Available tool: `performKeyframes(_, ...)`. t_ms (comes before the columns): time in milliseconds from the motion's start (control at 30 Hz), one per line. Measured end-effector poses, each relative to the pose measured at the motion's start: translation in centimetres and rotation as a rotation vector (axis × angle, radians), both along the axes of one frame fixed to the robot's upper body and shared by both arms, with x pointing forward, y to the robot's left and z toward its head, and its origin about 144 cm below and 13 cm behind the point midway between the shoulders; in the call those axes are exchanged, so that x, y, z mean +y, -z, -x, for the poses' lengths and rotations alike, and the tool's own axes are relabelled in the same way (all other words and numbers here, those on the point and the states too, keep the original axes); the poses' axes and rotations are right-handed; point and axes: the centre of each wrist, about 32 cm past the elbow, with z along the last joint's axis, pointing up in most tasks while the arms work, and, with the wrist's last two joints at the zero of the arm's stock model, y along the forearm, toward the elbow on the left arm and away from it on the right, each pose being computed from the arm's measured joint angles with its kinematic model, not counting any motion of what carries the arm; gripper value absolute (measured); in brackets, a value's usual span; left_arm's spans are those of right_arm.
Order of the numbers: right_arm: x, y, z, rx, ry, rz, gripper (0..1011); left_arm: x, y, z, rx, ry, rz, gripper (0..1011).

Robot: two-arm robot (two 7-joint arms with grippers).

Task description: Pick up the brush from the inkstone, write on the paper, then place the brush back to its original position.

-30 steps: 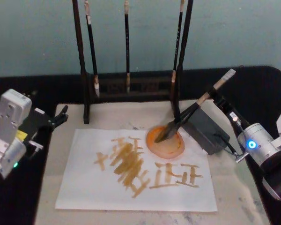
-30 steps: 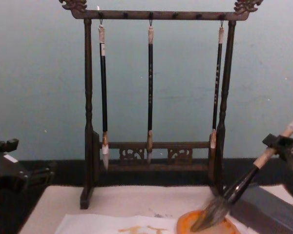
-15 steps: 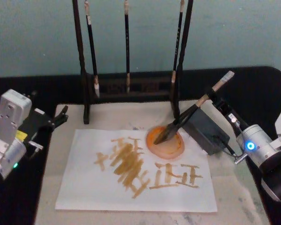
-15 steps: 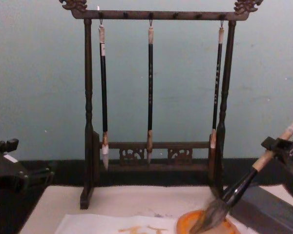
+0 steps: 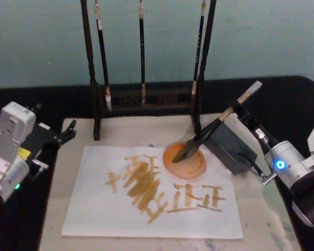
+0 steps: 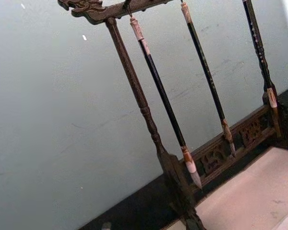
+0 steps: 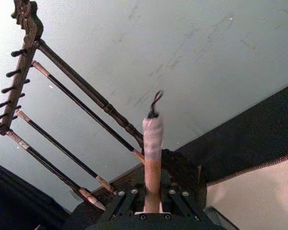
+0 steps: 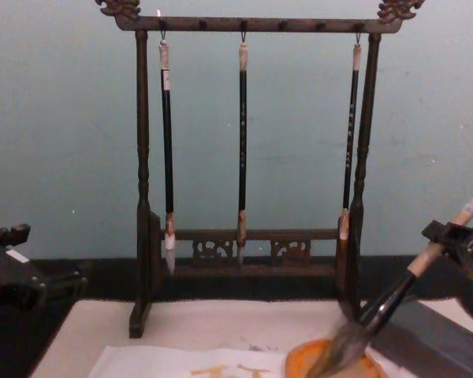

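The right hand is clamped on the tan upper handle of the brush, which slants down to the left so that its bushy bristle head rests in the round orange dish at the far right part of the paper, its shaft passing over the dark inkstone just right of the dish. The left hand is parked at the counter's left edge, well apart from the paper, and its fingers are spread wide open. Three slim brushes hang on the wooden rack at the far side.
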Motion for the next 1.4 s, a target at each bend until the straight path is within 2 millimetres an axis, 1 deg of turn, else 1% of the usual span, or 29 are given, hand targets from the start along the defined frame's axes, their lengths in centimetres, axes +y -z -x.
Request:
performKeyframes(33, -0.01, 0.00, 0.00, 0.000, 0.000, 0.000, 190, 0.00, 0.00, 0.00, 0.000, 0.000, 0.000, 1010)
performKeyframes(67, -0.01, 0.00, 0.00, 0.000, 0.000, 0.000, 227, 0.00, 0.00, 0.00, 0.000, 0.000, 0.000, 1010)
performKeyframes(133, -0.01, 0.01, 0.01, 0.000, 0.000, 0.000, 255, 0.00, 0.00, 0.00, 0.000, 0.000, 0.000, 1010)
performKeyframes(167, -0.02, 0.01, 0.01, 0.000, 0.000, 0.000, 316, 0.00, 0.00, 0.00, 0.000, 0.000, 0.000, 1010)
performKeyframes(200, -0.02, 0.01, 0.01, 0.000, 0.000, 0.000, 335, 0.00, 0.00, 0.00, 0.000, 0.000, 0.000, 1010)
performKeyframes(233, -0.02, 0.01, 0.01, 0.000, 0.000, 0.000, 379, 0.00, 0.00, 0.00, 0.000, 0.000, 0.000, 1009)
performKeyframes(267, -0.02, 0.01, 0.01, 0.000, 0.000, 0.000, 379, 0.00, 0.00, 0.00, 0.000, 0.000, 0.000, 1010)
performKeyframes(300, -0.03, 0.01, 0.01, 0.000, 0.000, 0.000, 437, 0.00, 0.00, 0.00, 0.000, 0.000, 0.000, 1010)
performKeyframes(400, -0.03, 0.01, 0.01, 0.000, 0.000, 0.000, 495, 0.00, 0.00, 0.00, 0.000, 0.000, 0.000, 1010)
performKeyframes(433, -0.03, 0.01, 0.01, 0.000, 0.000, 0.000, 559, 0.00, 0.00, 0.00, 0.000, 0.000, 0.000, 1010)
performKeyframes(567, -0.03, 0.01, 0.01, -0.001, 0.000, 0.000, 677, 0.00, 0.00, 0.00, 0.000, 0.000, 0.000, 1010)
performKeyframes(667, -0.03, 0.01, 0.01, -0.001, 0.000, 0.000, 789, 0.00, 0.00, 0.00, 0.000, 0.000, 0.000, 1010)
performKeyframes(800, -0.03, 0.01, 0.01, -0.001, 0.000, 0.000, 901, 0.00, 0.00, 0.00, 0.000, 0.000, 0.000, 1010)
performKeyframes(833, -0.03, 0.01, 0.01, -0.001, 0.000, 0.000, 914, 0.00, 0.00, 0.00, 0.000, 0.000, 0.000, 1010)
performKeyframes(900, -0.03, 0.01, 0.01, -0.001, 0.000, 0.000, 979, 0.00, 0.00, 0.00, 0.000, 0.000, 0.000, 1010)
performKeyframes(967, -0.03, 0.01, 0.01, -0.001, 0.000, 0.000, 1000, 0.00, 0.00, 0.00, 0.000, 0.000, 0.000, 1010)
performKeyframes(1400, -0.06, 0.09, 0.02, 0.008, 0.004, 0.002, 1000, 0.00, 0.00, 0.00, 0.000, 0.000, 0.000, 1010)
